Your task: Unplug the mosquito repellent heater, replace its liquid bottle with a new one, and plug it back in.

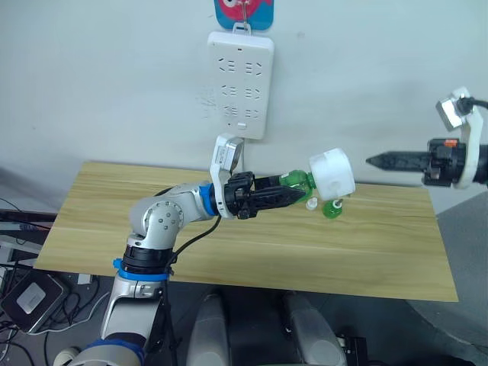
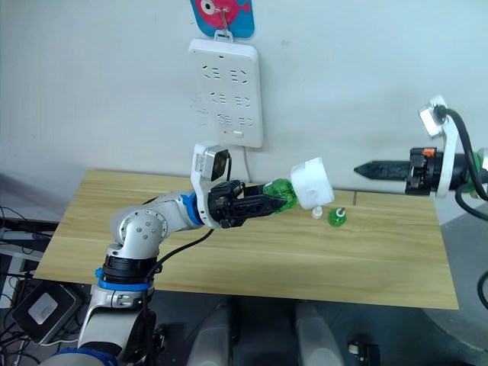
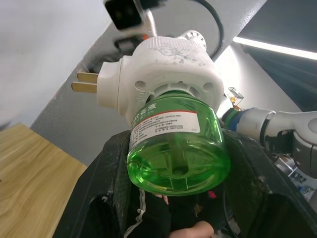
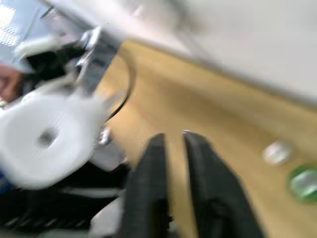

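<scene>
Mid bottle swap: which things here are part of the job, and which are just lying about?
In the job:
mosquito repellent heater, unplugged
green liquid bottle fitted in it, held by left gripper
second green bottle on the table
power strip on the wall
right gripper

Lying about:
small white cap

A robot test bench in a lab or workshop room

A bare wooden table [image 1: 229,252] stands against a plain pale wall [image 1: 99,84], where a white multi-socket power strip [image 1: 240,80] hangs from a hook under a red and blue sticker [image 1: 242,11] (a cartoon face, as far as it shows). On the floor to the left lie loose cables [image 1: 15,217] and a small boxy device [image 1: 30,299]. The left wrist view shows a dark ceiling with a strip light [image 3: 277,47], more like a work hall than a home.
</scene>
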Tool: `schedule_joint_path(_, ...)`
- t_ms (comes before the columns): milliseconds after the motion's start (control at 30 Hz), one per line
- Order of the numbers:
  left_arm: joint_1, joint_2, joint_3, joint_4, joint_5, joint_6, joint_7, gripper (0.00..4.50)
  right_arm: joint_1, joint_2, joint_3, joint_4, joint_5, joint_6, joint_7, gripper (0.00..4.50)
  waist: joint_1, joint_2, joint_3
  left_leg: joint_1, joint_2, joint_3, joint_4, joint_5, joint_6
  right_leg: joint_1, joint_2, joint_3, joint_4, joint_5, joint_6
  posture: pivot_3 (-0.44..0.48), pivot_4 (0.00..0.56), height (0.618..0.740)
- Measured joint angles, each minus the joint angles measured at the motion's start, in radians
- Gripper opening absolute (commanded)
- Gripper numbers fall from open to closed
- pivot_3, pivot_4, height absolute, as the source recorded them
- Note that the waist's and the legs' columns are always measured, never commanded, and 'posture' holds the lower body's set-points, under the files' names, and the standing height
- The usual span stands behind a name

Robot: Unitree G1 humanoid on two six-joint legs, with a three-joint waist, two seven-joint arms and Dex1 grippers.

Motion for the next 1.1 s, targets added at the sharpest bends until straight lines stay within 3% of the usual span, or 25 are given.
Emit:
schedule_joint_path(167,-0.003,0.001,-0.001,-0.008,-0.001,0.001,0.001,2.23,-0.066,0.128,0.032,0.069,-0.159,-0.012,0.066,0.01,0.01,0.0,0.0,-0.004,0.0,-0.001,-0.001,0.0,0.0,-0.003,0.0,-0.001,0.001,0.003,-0.004,-0.083,0.313,0.74)
schedule_joint_path(367,-0.001,0.013,0.0,-0.01,-0.001,0.001,0.001,2.23,-0.107,0.106,0.021,0.103,-0.227,0.069,0.185,0.01,0.03,0.0,0.0,-0.007,0.0,-0.001,-0.001,0.0,0.0,-0.007,-0.001,-0.002,0.001,0.003,-0.005,-0.087,0.315,0.74)
schedule_joint_path(567,0.004,0.023,0.001,-0.015,-0.002,0.001,0.001,2.23,-0.112,0.068,-0.066,0.094,-0.153,0.295,0.305,0.01,0.035,0.0,0.0,-0.007,0.0,0.0,0.0,-0.001,0.001,-0.006,-0.001,-0.001,0.001,0.003,-0.005,-0.092,0.318,0.74)
schedule_joint_path(867,-0.002,0.018,0.0,-0.013,-0.002,0.001,0.0,2.23,-0.069,0.157,-0.128,-0.05,0.024,0.379,0.178,0.01,0.021,0.0,0.0,-0.007,0.0,-0.001,0.001,-0.001,0.001,-0.006,0.0,-0.001,0.002,0.003,-0.005,-0.095,0.319,0.74)
schedule_joint_path(1100,-0.002,0.021,0.0,-0.013,-0.002,0.001,-0.001,2.23,-0.059,0.162,-0.161,-0.044,-0.008,0.369,0.118,0.01,0.019,0.0,0.0,-0.007,0.0,0.0,0.001,-0.001,0.001,-0.006,0.0,-0.001,0.002,0.003,-0.005,-0.102,0.319,0.74)
